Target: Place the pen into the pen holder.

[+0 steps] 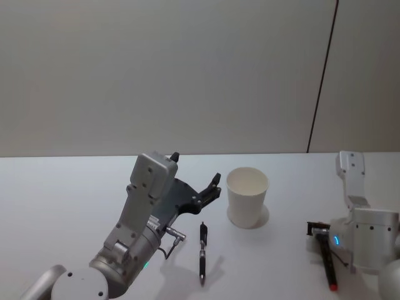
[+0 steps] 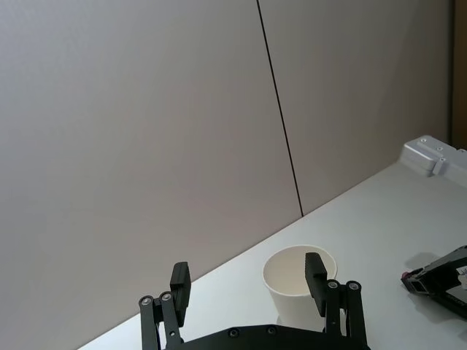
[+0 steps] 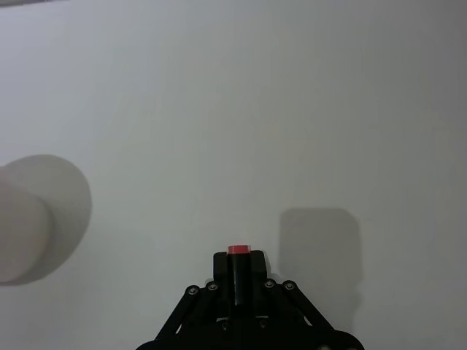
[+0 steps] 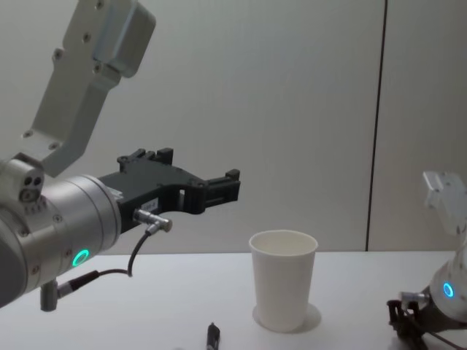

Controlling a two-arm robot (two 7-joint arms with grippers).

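A black pen (image 1: 202, 253) lies flat on the white table, pointing away from me; its far end (image 4: 212, 337) shows in the chest view. The pen holder, a white paper cup (image 1: 247, 196) (image 4: 283, 281) (image 2: 288, 292), stands upright just right of and beyond the pen. My left gripper (image 1: 196, 167) (image 2: 246, 270) hovers open and empty above the table, left of the cup and beyond the pen, aimed at the wall. My right gripper (image 1: 332, 282) (image 3: 238, 255) rests low at the right, shut on a second pen with a red end.
The white table (image 1: 69, 200) meets a plain grey wall (image 1: 187, 75) with a dark vertical seam (image 1: 322, 81). The cup's side (image 3: 22, 233) shows in the right wrist view. The right arm's white link (image 1: 350, 172) rises beside the cup's right.
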